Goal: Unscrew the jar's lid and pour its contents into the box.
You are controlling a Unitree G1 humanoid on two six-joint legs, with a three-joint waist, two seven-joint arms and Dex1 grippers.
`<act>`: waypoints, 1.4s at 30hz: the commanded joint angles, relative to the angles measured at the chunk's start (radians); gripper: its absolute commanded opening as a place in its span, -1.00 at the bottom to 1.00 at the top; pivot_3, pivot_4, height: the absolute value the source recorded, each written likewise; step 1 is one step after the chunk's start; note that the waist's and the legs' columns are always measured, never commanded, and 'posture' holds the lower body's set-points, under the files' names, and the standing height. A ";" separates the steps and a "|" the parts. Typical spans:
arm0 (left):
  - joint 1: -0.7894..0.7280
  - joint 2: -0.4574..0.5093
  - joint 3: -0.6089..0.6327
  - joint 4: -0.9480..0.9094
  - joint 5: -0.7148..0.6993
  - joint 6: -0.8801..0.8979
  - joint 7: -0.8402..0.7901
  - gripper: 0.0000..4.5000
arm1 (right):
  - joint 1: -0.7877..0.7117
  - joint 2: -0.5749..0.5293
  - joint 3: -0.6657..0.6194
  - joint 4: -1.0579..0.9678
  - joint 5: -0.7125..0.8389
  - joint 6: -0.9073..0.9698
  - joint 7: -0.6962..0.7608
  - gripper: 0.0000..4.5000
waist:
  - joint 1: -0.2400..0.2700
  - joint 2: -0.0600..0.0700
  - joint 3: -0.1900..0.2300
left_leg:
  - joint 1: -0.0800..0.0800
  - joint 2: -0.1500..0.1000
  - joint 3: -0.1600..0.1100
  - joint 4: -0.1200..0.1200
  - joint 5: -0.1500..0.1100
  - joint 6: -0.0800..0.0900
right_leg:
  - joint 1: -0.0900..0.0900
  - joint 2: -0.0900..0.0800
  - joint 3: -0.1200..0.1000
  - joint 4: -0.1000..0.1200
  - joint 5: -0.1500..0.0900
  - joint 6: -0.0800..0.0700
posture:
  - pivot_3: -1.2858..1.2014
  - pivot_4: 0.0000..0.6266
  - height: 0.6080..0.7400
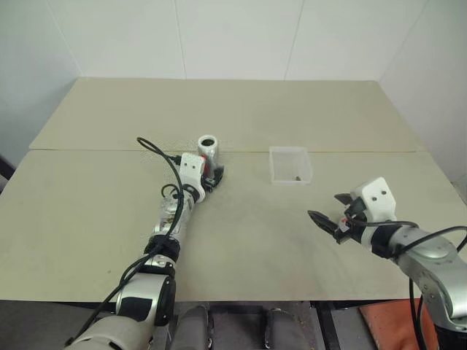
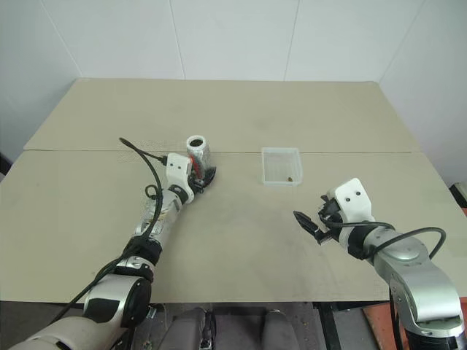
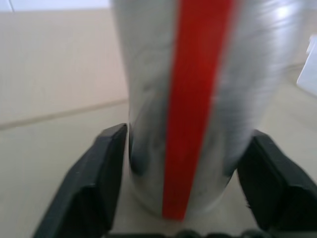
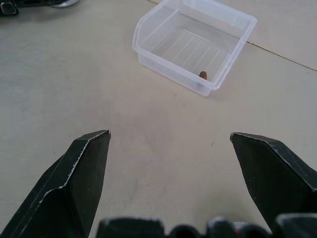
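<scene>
the slim silvery metal jar with a red stripe (image 1: pixel 209 151) stands upright and open-mouthed on the beige table (image 1: pixel 95 197), between the left gripper's (image 3: pixel 183 188) spread black fingers. right of it, well apart, the clear plastic box (image 4: pixel 195 43) holds a tiny brown piece (image 4: pixel 203 74). the right gripper (image 4: pixel 188 173) hovers wide open nearer.

Even, soft indoor light, faint shadows; the left wrist close-up is blurred.

- The left arm reaches forward, its left end effector (image 1: pixel 212 177) held about level, its black fingers (image 3: pixel 94 183) spread apart.
- The right arm is bent at the side, its right end effector (image 1: pixel 326 223) tipped slightly downward, fingers (image 4: pixel 74 183) spread wide with nothing between them.
</scene>
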 commanded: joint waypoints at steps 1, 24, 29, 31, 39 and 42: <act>0.010 0.005 -0.002 0.010 0.013 -0.021 0.042 0.94 | -0.019 -0.010 -0.014 -0.011 -0.009 -0.035 0.007 1.00 | -0.001 0.000 0.000 | 0.000 0.000 0.000 0.000 0.000 0.000 | 0.000 0.000 0.000 0.000 0.000 0.000 | 0.03 -0.52 1.00; 0.321 0.051 -0.031 -0.548 -0.056 0.217 -0.009 0.94 | -0.080 -0.006 0.065 0.081 -0.078 -0.101 0.046 1.00 | -0.011 0.001 -0.001 | 0.001 0.001 0.000 -0.002 0.000 0.000 | 0.000 0.000 0.001 0.000 0.000 0.000 | 0.03 -0.52 1.00; 0.444 0.085 -0.019 -0.759 -0.098 0.334 -0.020 0.94 | -0.098 -0.005 0.083 0.095 -0.083 -0.114 0.056 1.00 | -0.010 0.001 -0.001 | 0.001 0.001 0.000 -0.002 0.000 0.000 | 0.000 0.000 0.002 0.000 0.000 0.000 | 0.03 -0.52 1.00; 0.541 0.150 -0.005 -0.885 -0.131 0.344 -0.092 0.94 | -0.099 -0.011 0.080 0.097 -0.083 -0.115 0.064 1.00 | -0.015 0.001 -0.001 | 0.001 0.001 0.000 -0.002 0.000 0.000 | -0.001 0.000 0.002 0.000 0.000 0.000 | 0.03 -0.52 1.00; 0.783 0.472 0.133 -1.169 -0.396 0.377 -0.486 0.94 | 0.054 -0.137 -0.078 0.090 -0.050 -0.354 0.324 1.00 | 0.002 0.002 -0.001 | 0.003 0.002 0.000 -0.006 -0.001 0.000 | 0.001 -0.001 0.001 -0.009 0.000 -0.001 | 0.03 -0.52 1.00; 0.845 0.554 0.209 -1.243 -0.494 0.414 -0.550 0.94 | 0.138 -0.179 -0.189 0.103 -0.005 -0.475 0.470 1.00 | 0.001 0.002 -0.001 | 0.004 0.002 0.001 -0.007 -0.001 0.001 | 0.002 -0.002 0.002 -0.012 0.000 -0.001 | 0.03 -0.52 1.00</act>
